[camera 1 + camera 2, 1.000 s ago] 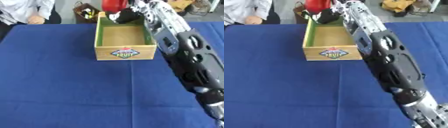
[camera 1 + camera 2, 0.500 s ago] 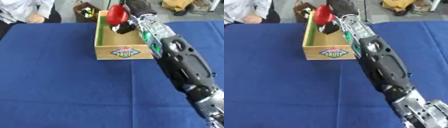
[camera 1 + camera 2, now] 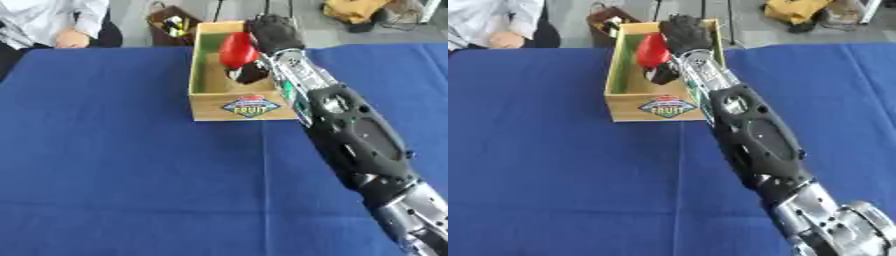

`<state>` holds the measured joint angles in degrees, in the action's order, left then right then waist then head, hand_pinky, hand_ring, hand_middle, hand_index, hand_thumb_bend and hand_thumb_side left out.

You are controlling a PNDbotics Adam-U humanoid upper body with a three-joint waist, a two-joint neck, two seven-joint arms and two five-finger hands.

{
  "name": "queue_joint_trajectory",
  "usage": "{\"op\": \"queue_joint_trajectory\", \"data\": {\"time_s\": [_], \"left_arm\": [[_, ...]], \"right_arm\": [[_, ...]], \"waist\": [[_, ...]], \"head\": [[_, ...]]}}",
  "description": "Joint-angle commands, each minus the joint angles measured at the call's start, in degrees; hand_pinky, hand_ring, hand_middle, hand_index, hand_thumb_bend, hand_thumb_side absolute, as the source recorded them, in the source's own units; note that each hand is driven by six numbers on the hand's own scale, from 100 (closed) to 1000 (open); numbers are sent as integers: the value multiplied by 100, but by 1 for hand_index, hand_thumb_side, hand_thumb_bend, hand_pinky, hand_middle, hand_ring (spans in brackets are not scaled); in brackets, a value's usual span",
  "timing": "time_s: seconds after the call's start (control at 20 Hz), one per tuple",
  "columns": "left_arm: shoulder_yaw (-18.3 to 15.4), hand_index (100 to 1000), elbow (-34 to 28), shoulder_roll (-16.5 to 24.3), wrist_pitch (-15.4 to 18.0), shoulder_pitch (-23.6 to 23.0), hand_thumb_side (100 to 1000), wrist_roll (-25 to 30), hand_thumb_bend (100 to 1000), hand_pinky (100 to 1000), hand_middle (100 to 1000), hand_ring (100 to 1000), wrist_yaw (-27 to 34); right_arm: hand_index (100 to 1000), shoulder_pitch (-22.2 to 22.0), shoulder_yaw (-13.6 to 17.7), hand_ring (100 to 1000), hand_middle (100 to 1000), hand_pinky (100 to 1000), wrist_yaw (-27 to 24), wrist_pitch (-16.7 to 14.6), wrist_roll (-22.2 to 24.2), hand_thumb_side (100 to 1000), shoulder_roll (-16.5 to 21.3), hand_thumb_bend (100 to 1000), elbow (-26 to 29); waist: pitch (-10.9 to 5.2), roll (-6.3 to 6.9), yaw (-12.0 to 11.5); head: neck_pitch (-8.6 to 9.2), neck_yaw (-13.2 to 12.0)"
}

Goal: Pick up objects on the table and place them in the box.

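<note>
Right hand (image 3: 273,31) curled round a red object (image 3: 236,49), held over the open wooden box (image 3: 206,102) at the far side of the blue table (image 3: 114,165), apparently poised for release inside. Left hand out of view.

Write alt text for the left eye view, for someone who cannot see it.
A black robot arm reaches from the lower right across a blue table, its right hand holding a red object over an open wooden box with a fruit label on its front.
</note>
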<state>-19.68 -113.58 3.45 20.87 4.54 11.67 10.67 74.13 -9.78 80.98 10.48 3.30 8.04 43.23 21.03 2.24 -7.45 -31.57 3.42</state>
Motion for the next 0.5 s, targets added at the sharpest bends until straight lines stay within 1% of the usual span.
{"op": "queue_joint_trajectory", "data": {"time_s": [0.05,0.15,0.2,0.3,0.4,0.45,0.5], "left_arm": [[7,775,-101,39,8,27,669,24,382,324,484,354,17],[9,775,-101,37,4,27,669,31,382,324,484,353,16],[9,775,-101,36,3,27,669,33,382,324,484,353,15],[10,775,-101,34,1,24,669,37,381,324,484,353,14],[12,775,-101,33,-1,23,669,42,381,324,484,353,15],[12,775,-101,33,-2,22,669,43,381,325,484,353,16],[12,775,-101,32,-3,19,669,44,381,325,484,353,17]], "right_arm": [[618,182,76,778,496,707,98,-68,124,527,-33,100,-42],[741,189,76,829,635,721,124,-126,269,570,-57,100,-71],[773,190,77,844,686,728,157,-145,350,593,-67,100,-89],[836,199,95,874,761,744,237,-162,509,652,-91,100,-100],[870,208,137,888,792,754,323,-126,631,680,-115,100,-92],[888,212,157,898,813,760,362,-97,666,703,-125,115,-79],[893,216,174,902,819,762,391,-68,686,719,-131,157,-58]], "waist": [[-102,16,-13],[-99,15,-14],[-98,15,-15],[-98,15,-18],[-99,14,-25],[-100,14,-28],[-102,15,-29]], "head": [[80,19],[85,26],[86,30],[88,35],[91,43],[93,45],[95,46]]}}
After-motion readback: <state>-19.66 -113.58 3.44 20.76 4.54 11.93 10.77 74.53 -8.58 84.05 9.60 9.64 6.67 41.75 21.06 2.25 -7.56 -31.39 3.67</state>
